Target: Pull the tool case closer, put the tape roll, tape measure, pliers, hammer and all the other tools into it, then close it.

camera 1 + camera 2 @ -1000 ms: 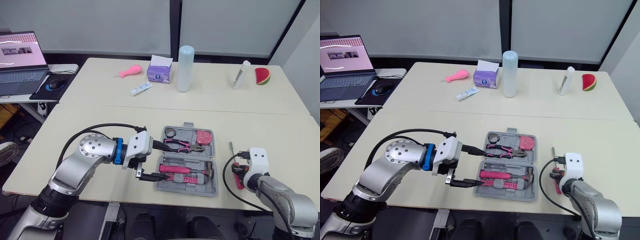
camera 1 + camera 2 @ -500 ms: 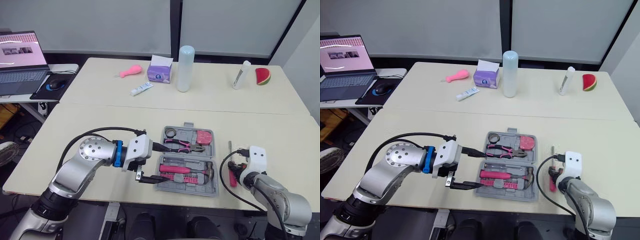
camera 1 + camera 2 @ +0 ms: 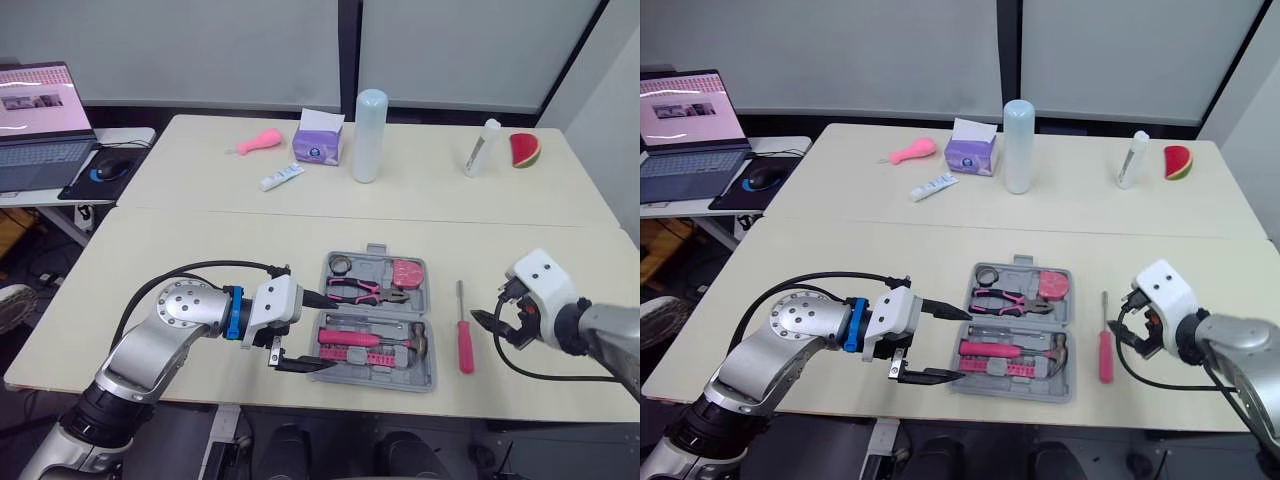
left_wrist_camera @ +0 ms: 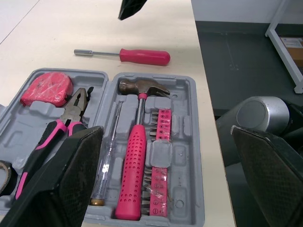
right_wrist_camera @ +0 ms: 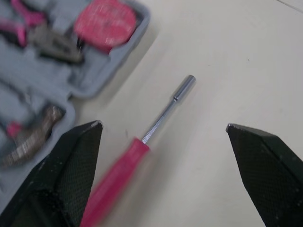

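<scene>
Now: tool case lies open on the table, lid half at 12 o'clock, base half at 6 o'clock. Only a thin strip of table top shows between its near rim and the table's front edge.

Lid half:
- tape roll in the 10 o'clock corner
- pliers across the middle
- tape measure in the 2 o'clock corner

Base half: hammer, head toward 3 o'clock.

Screwdriver lies on the table at 3 o'clock of the case. It runs parallel to the right rim and apart from it, with a bare lane between. Its shaft points to 12 o'clock, its red handle to 6.

Left gripper is at 9 o'clock of the case, fingers spread wide and grasping nothing. One finger reaches over the left rim toward the pliers' handles, the other sits by the 7 o'clock corner. Contact with the rim: none.

Right gripper is at 3 o'clock of the screwdriver, fingers spread and empty, apart from the handle.

Broad bare table top lies at 12 o'clock of the case.
</scene>
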`<state>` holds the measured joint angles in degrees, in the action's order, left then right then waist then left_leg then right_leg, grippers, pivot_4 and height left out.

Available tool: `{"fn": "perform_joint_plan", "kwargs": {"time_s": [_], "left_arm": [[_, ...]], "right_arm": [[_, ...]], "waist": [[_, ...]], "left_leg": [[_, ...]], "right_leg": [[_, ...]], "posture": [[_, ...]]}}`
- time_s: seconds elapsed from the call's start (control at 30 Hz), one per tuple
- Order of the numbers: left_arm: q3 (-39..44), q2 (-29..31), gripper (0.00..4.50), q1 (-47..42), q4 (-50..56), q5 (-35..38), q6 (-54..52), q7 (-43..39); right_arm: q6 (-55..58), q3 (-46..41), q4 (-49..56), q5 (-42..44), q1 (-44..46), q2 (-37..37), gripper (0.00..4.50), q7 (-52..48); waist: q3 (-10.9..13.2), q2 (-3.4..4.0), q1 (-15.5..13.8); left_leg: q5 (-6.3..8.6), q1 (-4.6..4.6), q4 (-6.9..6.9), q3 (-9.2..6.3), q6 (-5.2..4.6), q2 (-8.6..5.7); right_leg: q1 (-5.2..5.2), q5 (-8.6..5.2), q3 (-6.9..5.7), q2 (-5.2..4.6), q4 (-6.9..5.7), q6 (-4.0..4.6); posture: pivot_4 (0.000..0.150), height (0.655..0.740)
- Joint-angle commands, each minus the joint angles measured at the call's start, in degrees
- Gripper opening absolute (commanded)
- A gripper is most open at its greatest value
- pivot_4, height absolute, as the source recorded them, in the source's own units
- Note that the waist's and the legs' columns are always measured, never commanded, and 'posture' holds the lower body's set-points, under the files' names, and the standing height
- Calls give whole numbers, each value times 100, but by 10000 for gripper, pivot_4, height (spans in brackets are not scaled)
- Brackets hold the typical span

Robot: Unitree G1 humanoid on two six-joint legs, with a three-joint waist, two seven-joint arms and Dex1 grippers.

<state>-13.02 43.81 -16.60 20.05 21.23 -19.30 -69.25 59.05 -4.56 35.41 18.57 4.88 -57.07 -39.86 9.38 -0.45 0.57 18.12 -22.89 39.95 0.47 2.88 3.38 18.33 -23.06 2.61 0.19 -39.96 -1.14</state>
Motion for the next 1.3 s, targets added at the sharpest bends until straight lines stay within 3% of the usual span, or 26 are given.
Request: {"fn": "perform_joint_plan", "kwargs": {"time_s": [0.03,0.2,0.37,0.8,0.9,1.03,1.3], "left_arm": [[123,-7,45000,19,382,35,-26,152],[67,-42,45000,2,484,41,-105,237],[-52,-107,45000,-64,550,62,-169,243],[-199,-231,45000,-97,648,1,-246,309],[-189,-230,45000,-73,694,6,-303,360],[-203,-226,45000,-46,746,22,-339,415],[-257,-280,45000,-39,738,4,-337,469]], "right_arm": [[-3442,1524,-1098,-1471,433,-1130,44635,-1723],[-7138,2864,-2832,-3142,1828,-1288,44635,-2817],[-9151,3662,-4041,-3967,2877,-706,44635,-3357],[-10283,4239,-5598,-4864,3779,347,44635,-3616],[-10365,4289,-5935,-5157,3882,502,38567,-3462],[-10430,4310,-6220,-5449,3949,599,26167,-3302],[-10218,4191,-6264,-5549,3879,645,16768,-3219]], "waist": [[11,10,41],[32,26,129],[40,19,125],[41,19,107],[41,18,109],[40,17,110],[37,2,126]], "left_leg": [[0,0,3,-5,0,9],[-3,3,8,-8,4,24],[-14,4,21,1,23,20],[-15,3,33,-3,25,21],[-15,3,33,-3,25,21],[-15,4,40,-4,25,22],[-14,15,90,-6,24,23]], "right_leg": [[3,0,2,13,-3,0],[-2,0,2,11,-3,1],[-4,0,1,-19,-4,1],[-9,1,-9,-28,-17,1],[-9,1,-10,-28,-17,1],[-10,1,-10,-27,-23,1],[-16,1,-6,-27,-80,1]], "posture": [[1500,7075],[1500,7075],[1500,7075],[1500,7075],[1500,7075],[1500,7075],[1500,7075]]}}
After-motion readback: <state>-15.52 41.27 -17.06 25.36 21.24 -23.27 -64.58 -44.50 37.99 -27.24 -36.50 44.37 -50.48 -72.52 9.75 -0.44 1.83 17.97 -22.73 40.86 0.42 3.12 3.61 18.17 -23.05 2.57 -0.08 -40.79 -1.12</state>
